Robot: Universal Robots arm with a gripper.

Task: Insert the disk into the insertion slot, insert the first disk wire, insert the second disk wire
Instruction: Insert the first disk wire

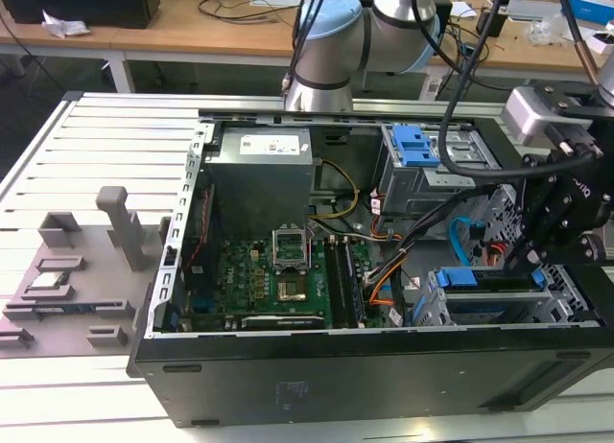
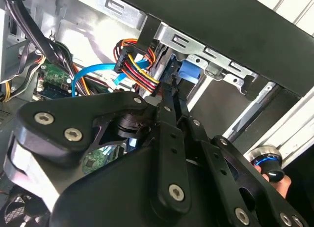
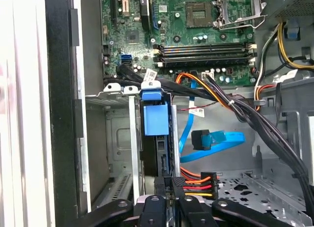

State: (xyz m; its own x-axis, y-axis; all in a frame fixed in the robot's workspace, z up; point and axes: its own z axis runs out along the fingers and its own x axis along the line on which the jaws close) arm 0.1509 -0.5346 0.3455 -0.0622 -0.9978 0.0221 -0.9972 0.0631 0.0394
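pinching wire connector [image 3: 171, 182], gripper [image 2: 169, 89] clamped on it at disk [image 3: 156, 120] rear edge; insertion slot [image 1: 574, 304] walls tight, cables [image 3: 248, 111] crowding, lower right of exterior view.

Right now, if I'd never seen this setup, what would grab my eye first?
Probably the black computer case lying open on the grey table, its green motherboard exposed in the middle. In the first wrist view, the black end effector reaches in beside a bundle of red, orange and yellow wires, close to the bright blue carrier of the disk sitting in the silver insertion slot.
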